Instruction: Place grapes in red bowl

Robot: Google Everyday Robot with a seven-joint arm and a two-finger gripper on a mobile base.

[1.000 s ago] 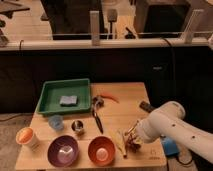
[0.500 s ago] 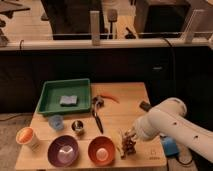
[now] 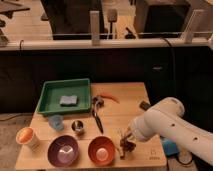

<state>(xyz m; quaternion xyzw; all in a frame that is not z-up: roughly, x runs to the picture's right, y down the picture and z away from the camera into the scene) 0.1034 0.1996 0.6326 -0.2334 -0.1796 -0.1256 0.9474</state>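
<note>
Our gripper point(image 3: 124, 141) is hanging low over the near right part of the wooden table point(image 3: 125, 112), its fingers pressing together on the grapes point(image 3: 128, 146). We are seeing the grapes as a small dark cluster just beside the red bowl point(image 3: 101, 150), at the bowl's 3 o'clock and outside its rim. A banana is lying between the bunch and the bowl.

The purple bowl point(image 3: 63, 150) is sitting just beside the red bowl at its 9 o'clock. Farther out the same way, the orange cup point(image 3: 27, 138) is standing near the table's left edge. A metal cup point(image 3: 78, 127) is standing at the red bowl's 11 o'clock, with a light blue cup point(image 3: 56, 121) beyond it at 10 o'clock. A black-handled tool point(image 3: 96, 118) is lying at 12 o'clock, with an orange piece point(image 3: 111, 97) near its far end. The green tray point(image 3: 50, 106) is filling the far left corner and holding a sponge point(image 3: 69, 100). The white arm point(image 3: 167, 125) is reaching in from 3 o'clock.

We are counting one bunch of grapes, one banana, two bowls, three cups, one tray, one sponge and one tool.

The grapes are hanging at the gripper's 6 o'clock, touching its tip. We are not making out whether they are resting on the table.
</note>
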